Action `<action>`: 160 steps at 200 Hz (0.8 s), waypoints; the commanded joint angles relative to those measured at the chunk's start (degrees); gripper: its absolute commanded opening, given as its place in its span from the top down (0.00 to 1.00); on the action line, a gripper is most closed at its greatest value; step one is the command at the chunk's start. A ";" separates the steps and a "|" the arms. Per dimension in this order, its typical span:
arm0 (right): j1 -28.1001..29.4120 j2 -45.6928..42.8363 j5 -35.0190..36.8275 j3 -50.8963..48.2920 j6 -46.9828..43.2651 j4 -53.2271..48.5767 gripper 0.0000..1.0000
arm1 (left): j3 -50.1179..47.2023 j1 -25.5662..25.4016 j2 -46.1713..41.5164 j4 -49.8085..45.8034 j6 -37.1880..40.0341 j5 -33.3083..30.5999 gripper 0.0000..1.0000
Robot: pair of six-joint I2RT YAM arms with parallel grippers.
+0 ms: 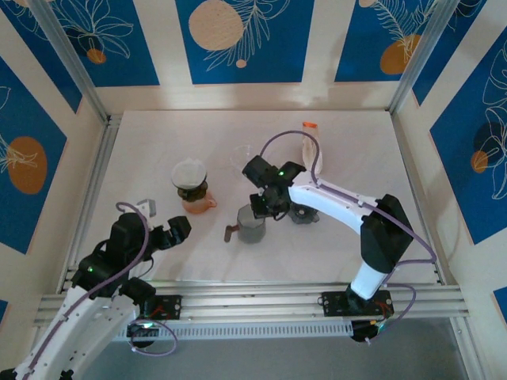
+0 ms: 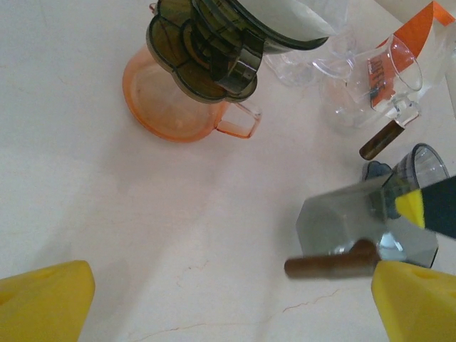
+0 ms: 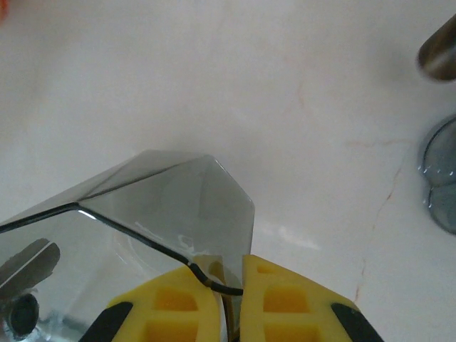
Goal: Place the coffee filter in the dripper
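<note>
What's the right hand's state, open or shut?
Shut: the right hand pinches the rim of the grey pitcher between its yellow fingers.

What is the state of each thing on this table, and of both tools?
Left tool: open, empty.
Right tool: shut.
Grey translucent faceted vessel with brown handle: rim clamped by the right tool.
Orange translucent plastic cup: upright.
Dark ribbed plastic dripper: seated on the orange cup.
White paper filter: inside the dripper.
White packet with orange end: lying on the table.
</note>
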 commanded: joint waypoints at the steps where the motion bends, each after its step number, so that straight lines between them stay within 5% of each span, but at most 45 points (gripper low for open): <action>1: 1.83 -1.04 -2.42 -2.04 -3.29 -1.82 0.97 | -0.36 0.31 0.57 1.28 -0.40 1.47 0.00; 69: 5.45 -0.21 0.47 -5.20 -0.43 1.86 0.91 | -0.96 0.31 0.78 1.07 -0.70 1.77 0.00; 121: 5.91 -3.34 3.45 -6.86 2.52 3.01 0.60 | -1.49 0.32 0.76 1.06 -1.16 2.09 0.00; 160: 4.78 -11.35 8.17 -9.81 6.78 2.74 0.49 | -2.27 0.34 0.79 1.91 -1.36 3.11 0.00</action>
